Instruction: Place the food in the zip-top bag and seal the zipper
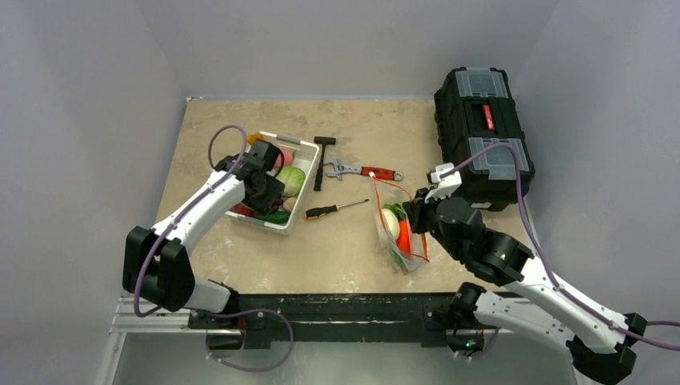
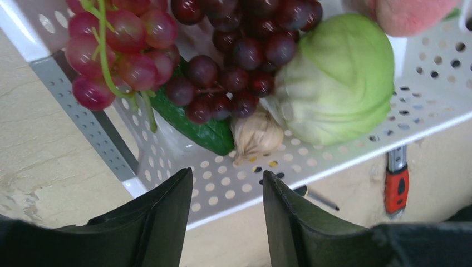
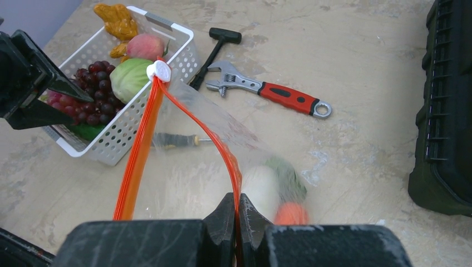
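The clear zip-top bag (image 1: 397,233) stands open at centre right, with a white radish (image 3: 262,186) and an orange carrot (image 3: 289,213) inside. My right gripper (image 3: 236,207) is shut on the red-orange zipper strip (image 3: 222,150), holding one side of the mouth up; it also shows in the top view (image 1: 413,210). My left gripper (image 2: 227,189) is open and empty, hovering over the near edge of the white slotted basket (image 2: 234,183). In the basket lie purple grapes (image 2: 234,50), a green cabbage (image 2: 339,78), a pink peach (image 2: 409,14), a garlic bulb (image 2: 256,133) and orange bits (image 3: 117,22).
A red-handled wrench (image 1: 365,170), a black hammer (image 1: 322,156) and a screwdriver (image 1: 333,210) lie between the basket and the bag. A black toolbox (image 1: 481,132) stands at the back right. Grey walls close in the table on three sides.
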Available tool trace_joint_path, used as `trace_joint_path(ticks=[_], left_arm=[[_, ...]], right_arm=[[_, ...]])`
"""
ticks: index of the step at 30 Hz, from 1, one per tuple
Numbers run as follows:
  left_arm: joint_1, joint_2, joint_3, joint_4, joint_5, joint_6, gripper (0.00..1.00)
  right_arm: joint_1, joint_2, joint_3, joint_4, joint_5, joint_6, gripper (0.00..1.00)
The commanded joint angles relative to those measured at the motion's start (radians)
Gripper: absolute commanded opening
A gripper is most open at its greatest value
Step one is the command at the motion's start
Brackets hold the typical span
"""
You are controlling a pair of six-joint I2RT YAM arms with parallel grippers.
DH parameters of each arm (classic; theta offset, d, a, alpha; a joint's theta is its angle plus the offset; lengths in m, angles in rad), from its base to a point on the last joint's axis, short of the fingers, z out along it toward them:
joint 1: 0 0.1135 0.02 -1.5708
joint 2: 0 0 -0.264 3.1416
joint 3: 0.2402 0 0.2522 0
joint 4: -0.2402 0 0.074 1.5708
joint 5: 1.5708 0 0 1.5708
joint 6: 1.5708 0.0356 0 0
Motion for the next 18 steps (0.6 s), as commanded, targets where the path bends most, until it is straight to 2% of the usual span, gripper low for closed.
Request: trace_joint_path(ticks=[1, 5, 14, 18], left_arm=[[0.009, 0.075, 0.045, -0.078, -0.121, -0.177, 0.48], [0.008, 0.187, 0.129, -0.220, -0.107, -0.214, 0.41], [0.009, 0.260, 0.132, -0.194, -0.072, -0.226, 0.39], [0.009, 0.285, 0.127, -0.185, -0.044, -0.242, 0.34]], right_arm=[[0.001, -0.024, -0.004, 0.046, -0.007, -0.010, 0.00], [0.001, -0.027, -0.004, 0.049, -0.012, -0.010, 0.00], [0.001, -0.025, -0.009, 0.053, -0.019, -0.009, 0.00], [0.001, -0.023, -0.009, 0.056, -0.020, -0.009, 0.00]])
